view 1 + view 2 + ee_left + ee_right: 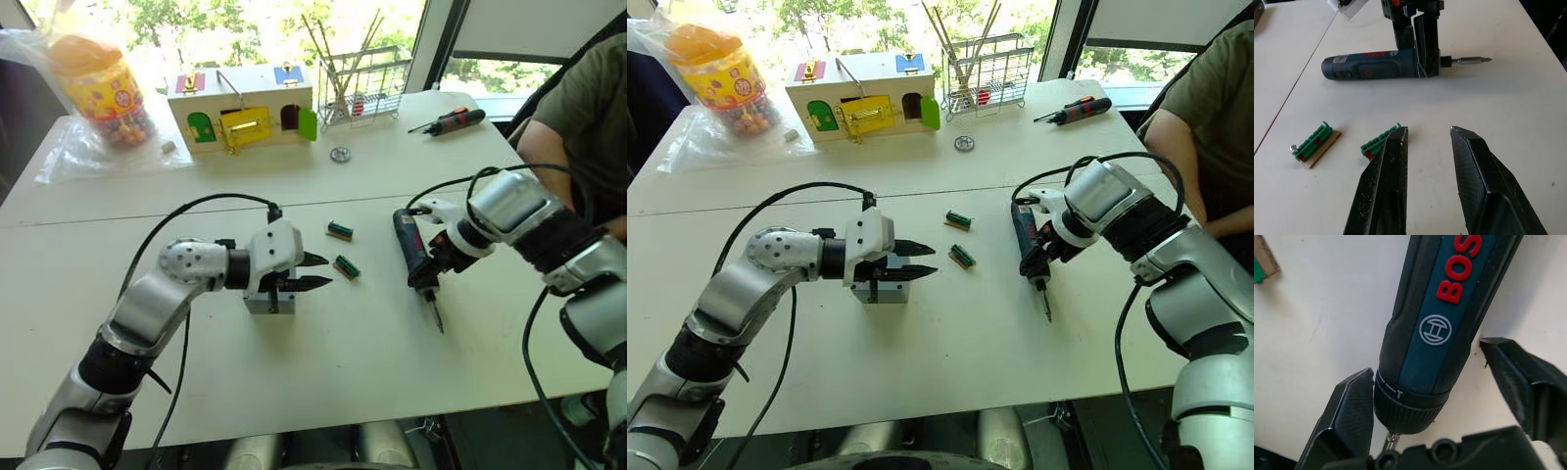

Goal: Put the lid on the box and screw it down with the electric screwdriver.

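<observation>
Lay flat on the table, the screwdriver (pixel 413 247), right of the box (pixel 266 299). Straddled near its tip by right gripper (pixel 1427 396), fingers wide. Left gripper (pixel 312 272) narrow, empty, above box. Best squeezed squarely, then lifted level.

1. The box (pixel 269 302) stood on the table (pixel 333 372), under the left gripper (pixel 315 271).
2. Two terminal blocks (pixel 346 265) lay right of it.
3. The screwdriver (pixel 413 254) lay further right, at the right gripper (pixel 1046 257).
4. The wooden box (pixel 250 116) stood behind.
</observation>
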